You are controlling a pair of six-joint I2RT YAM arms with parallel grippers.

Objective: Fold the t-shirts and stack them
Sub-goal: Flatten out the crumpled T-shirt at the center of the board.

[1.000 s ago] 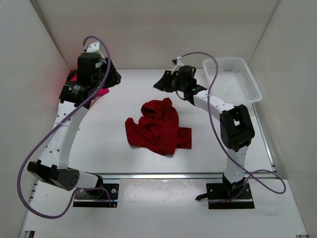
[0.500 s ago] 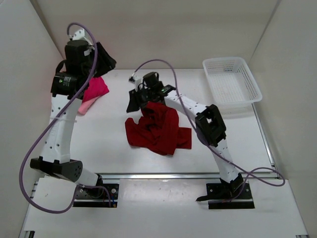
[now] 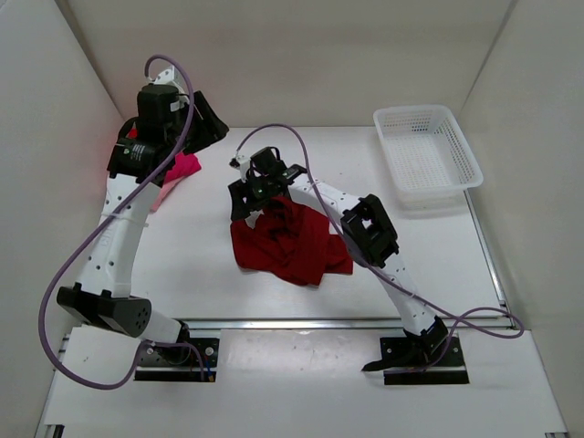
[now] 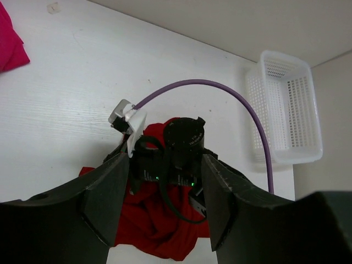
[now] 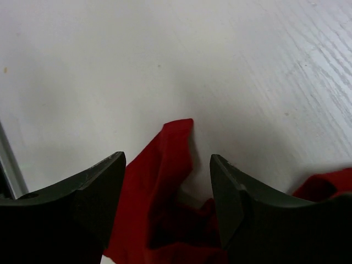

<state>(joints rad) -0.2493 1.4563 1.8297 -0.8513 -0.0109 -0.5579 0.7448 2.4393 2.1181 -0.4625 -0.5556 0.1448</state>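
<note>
Cloth of the crimson t-shirt (image 3: 292, 246) bunches under the right gripper (image 5: 166, 170), jaws apart; left gripper (image 4: 165, 181) held high up, part open.

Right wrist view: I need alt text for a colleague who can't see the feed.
The right gripper, jaws open, looks down on a crumpled crimson t-shirt, with a pointed fold of the cloth lying between the jaws. White table fills the upper part of the view.
</note>
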